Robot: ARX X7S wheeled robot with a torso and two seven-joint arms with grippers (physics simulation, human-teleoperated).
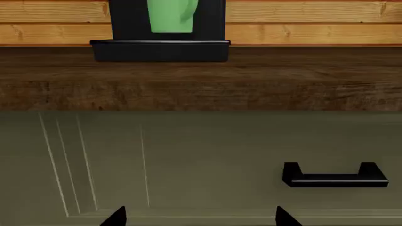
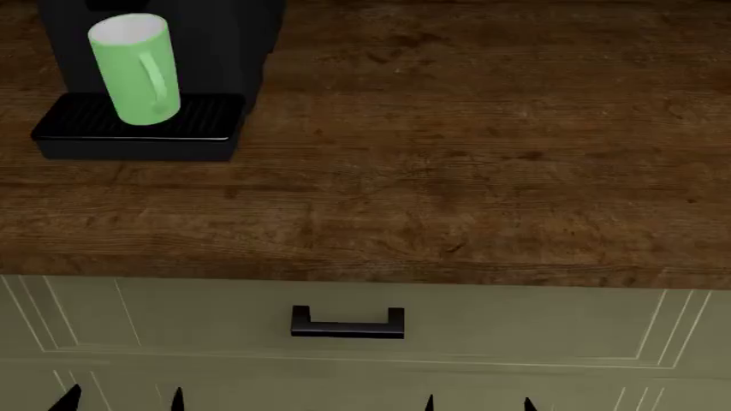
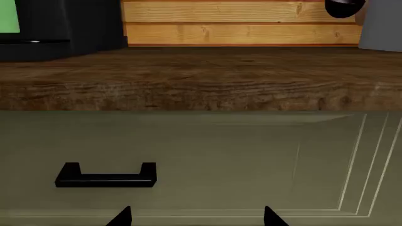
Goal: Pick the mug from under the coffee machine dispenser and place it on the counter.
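Note:
The light-green mug (image 2: 136, 70) stands upright on the ribbed drip tray (image 2: 143, 127) of the black coffee machine (image 2: 222, 43), at the far left of the dark-brown counter (image 2: 457, 154). Its handle faces the front right. The dispenser itself is out of view. The mug also shows in the left wrist view (image 1: 171, 16) and at the edge of the right wrist view (image 3: 9, 16). My left gripper (image 2: 123, 401) and right gripper (image 2: 478, 402) are both open and empty, low in front of the cabinet, well below the counter's edge. Only their fingertips show.
A pale olive drawer front with a black handle (image 2: 346, 324) is below the counter edge, between the two grippers. An orange-tan plank wall (image 3: 242, 22) backs the counter. A grey object with a black part (image 3: 361, 14) stands at the counter's far right.

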